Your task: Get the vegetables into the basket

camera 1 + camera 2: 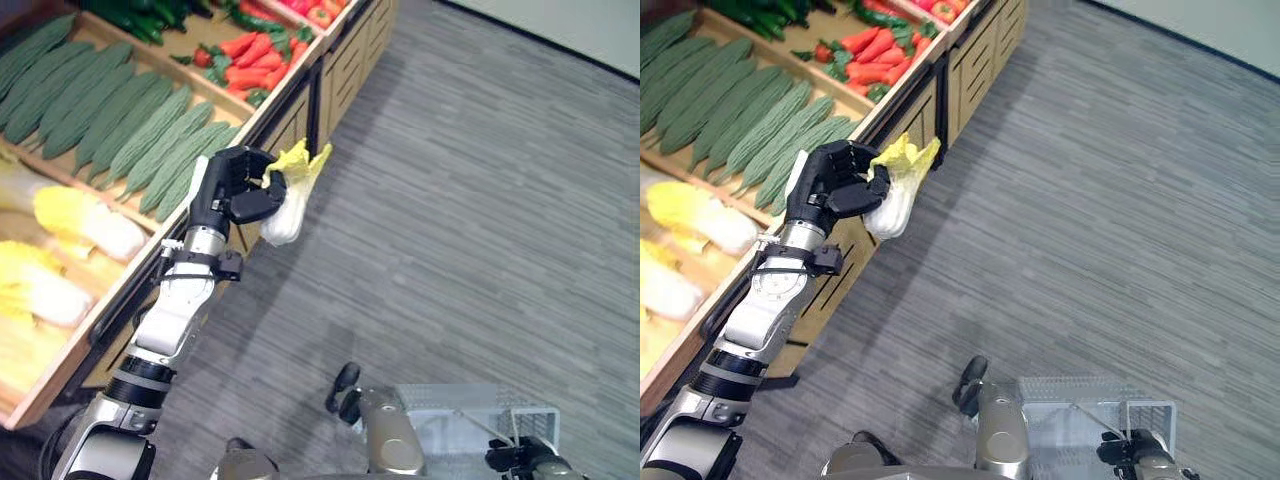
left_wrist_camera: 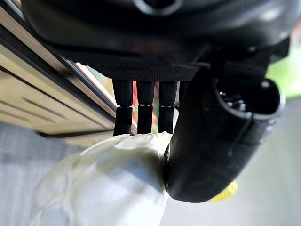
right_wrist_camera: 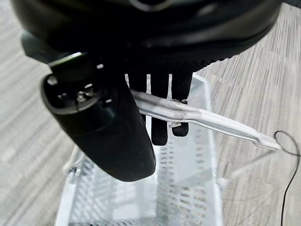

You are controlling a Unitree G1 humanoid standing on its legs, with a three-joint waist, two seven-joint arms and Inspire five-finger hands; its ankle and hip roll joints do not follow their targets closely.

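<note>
My left hand (image 1: 238, 185) is shut on a napa cabbage (image 1: 290, 200), white at the base with yellow-green leaves, and holds it in the air just past the front edge of the wooden produce stand (image 1: 262, 118). The left wrist view shows its fingers (image 2: 143, 106) and thumb curled round the pale cabbage (image 2: 103, 183). My right hand (image 1: 522, 456) is low at the bottom right, its fingers (image 3: 160, 120) curled round the metal handle (image 3: 207, 120) of a white wire basket (image 1: 450, 412). The basket (image 3: 141, 197) hangs below the hand with nothing in it.
The stand holds more napa cabbages (image 1: 85, 220), rows of green bitter gourds (image 1: 120, 120), red peppers (image 1: 250, 55) and dark green vegetables (image 1: 140, 15). Grey carpet (image 1: 470, 200) stretches to the right of the stand.
</note>
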